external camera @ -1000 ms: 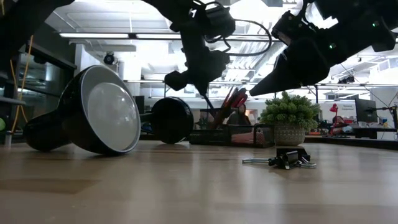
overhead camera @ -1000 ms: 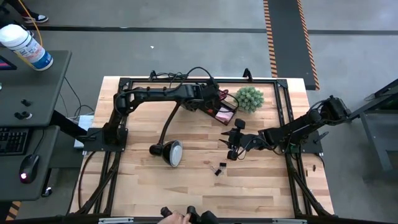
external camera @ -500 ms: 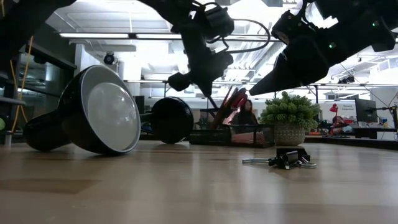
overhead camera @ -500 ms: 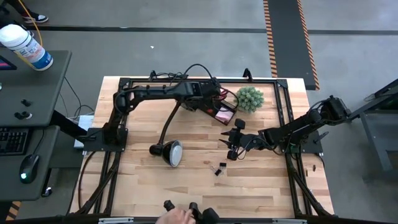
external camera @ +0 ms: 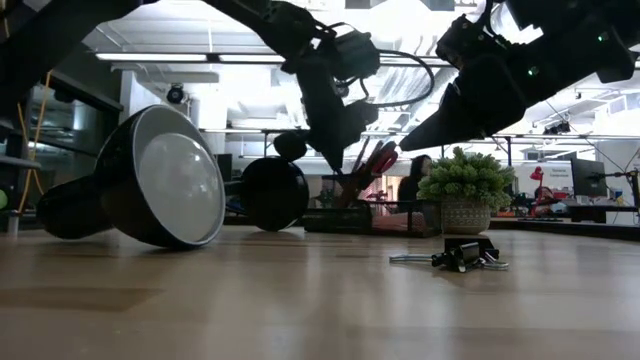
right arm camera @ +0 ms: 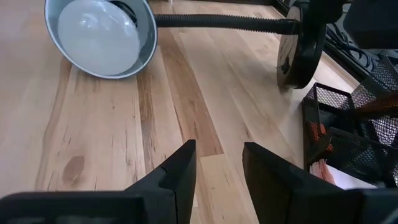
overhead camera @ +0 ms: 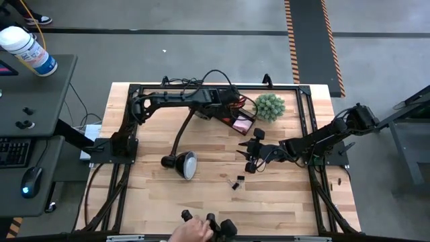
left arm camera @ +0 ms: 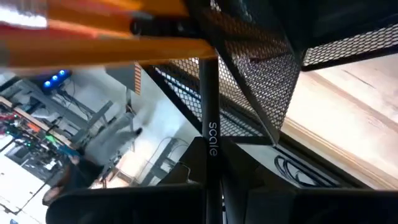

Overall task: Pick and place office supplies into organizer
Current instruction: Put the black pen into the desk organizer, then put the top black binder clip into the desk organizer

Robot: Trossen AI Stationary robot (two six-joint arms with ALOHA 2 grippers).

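Your left claw, pinching a black pen, has shifted over the organizer; release comes next. Your right claw hangs spread above the table.

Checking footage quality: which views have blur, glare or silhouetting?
Left wrist view: the yellow pencil across the frame is badly blurred. Low view: both arms are silhouettes against bright ceiling lights. Right wrist view: sharp, with soft glare inside the lamp shade.
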